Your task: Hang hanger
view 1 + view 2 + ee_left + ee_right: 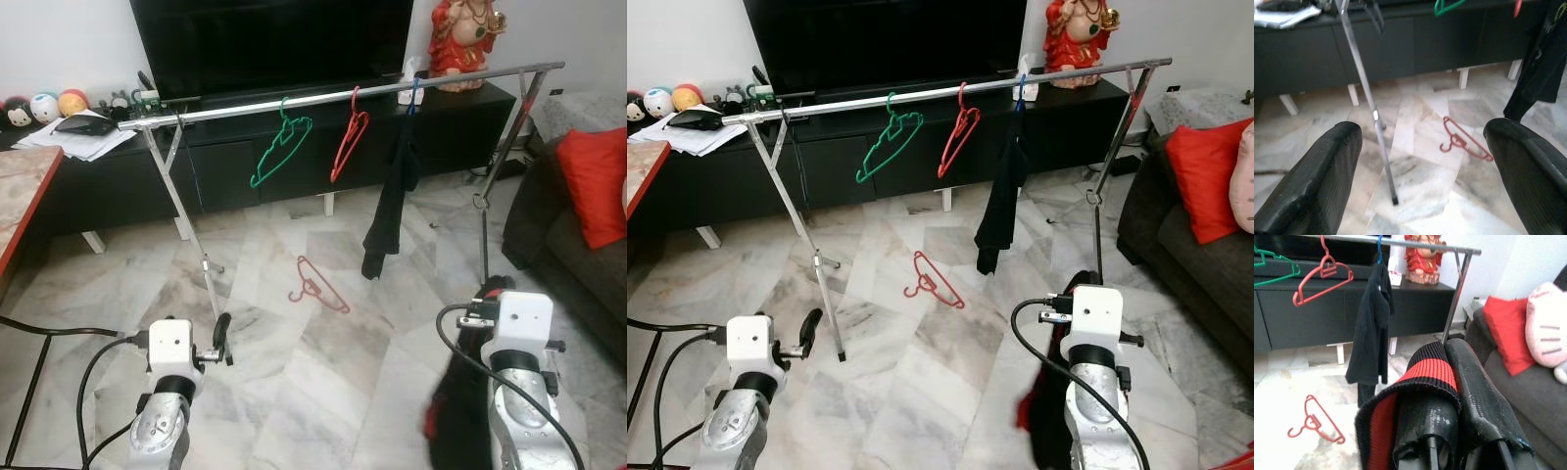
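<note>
Here the right gripper [1459,396] pinches a black-and-red garment [1415,382]; the left gripper [1420,161] is spread.

Your left gripper [1420,171] has its two black fingers [1317,181] spread wide apart, with nothing between them but marble floor [1420,196]. At twelve o'clock ahead of you, between the fingers, a red hanger [1464,142] lies flat on the tiles. At eleven o'clock the silver rack leg [1371,107] slants down to the floor. At two o'clock a black garment [1537,73] hangs. Behind runs a dark cabinet [1303,58], with a green hanger [1449,6] above.
</note>
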Robot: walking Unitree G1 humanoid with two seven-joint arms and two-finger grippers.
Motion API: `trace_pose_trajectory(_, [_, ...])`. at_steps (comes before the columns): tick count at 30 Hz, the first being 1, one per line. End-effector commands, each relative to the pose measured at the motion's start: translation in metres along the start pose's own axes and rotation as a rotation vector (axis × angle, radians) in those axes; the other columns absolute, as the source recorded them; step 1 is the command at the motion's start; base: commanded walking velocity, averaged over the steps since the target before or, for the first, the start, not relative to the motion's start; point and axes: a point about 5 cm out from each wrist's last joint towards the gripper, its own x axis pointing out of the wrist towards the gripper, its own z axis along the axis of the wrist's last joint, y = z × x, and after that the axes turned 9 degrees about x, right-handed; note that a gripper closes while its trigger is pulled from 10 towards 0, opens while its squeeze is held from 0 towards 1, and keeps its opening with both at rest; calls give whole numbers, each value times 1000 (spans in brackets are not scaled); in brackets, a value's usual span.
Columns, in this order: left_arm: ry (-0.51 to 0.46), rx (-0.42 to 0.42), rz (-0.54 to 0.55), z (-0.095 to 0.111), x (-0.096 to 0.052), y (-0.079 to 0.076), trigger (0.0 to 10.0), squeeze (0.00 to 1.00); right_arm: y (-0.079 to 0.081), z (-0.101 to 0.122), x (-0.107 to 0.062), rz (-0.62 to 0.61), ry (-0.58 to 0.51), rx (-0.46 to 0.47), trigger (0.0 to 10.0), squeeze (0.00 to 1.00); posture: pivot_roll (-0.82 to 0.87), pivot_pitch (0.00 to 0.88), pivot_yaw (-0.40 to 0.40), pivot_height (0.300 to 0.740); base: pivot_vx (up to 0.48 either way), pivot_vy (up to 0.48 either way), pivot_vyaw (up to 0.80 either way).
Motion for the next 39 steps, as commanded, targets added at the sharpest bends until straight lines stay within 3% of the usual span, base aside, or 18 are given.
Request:
trace_pose_trajectory(1, [-3,6,11,3,0,8,10000,0,-1,13,4,3,-48,3,10000,0,-148,0,8,740,0,0,0])
trace_pose_trajectory(6, [9,1,46,5,3,19,10000,0,3,10,7,4,-28,-8,10000,0,-146,0,12,740,0,-147,0])
trace_pose_trajectory(13, [-3,-2,34,12,8,12,10000,0,11,14,8,36,-44,-25,10000,0,-143,0,19,740,0,-461,631])
trace_pose_trajectory(30, [-10,1,23,19,15,11,10000,0,14,15,11,46,-33,5,10000,0,-139,14,12,740,0,-457,0])
trace_pose_trajectory(39, [-18,4,-9,23,13,6,10000,0,18,10,11,59,-17,12,10000,0,-120,0,5,740,0,-35,0])
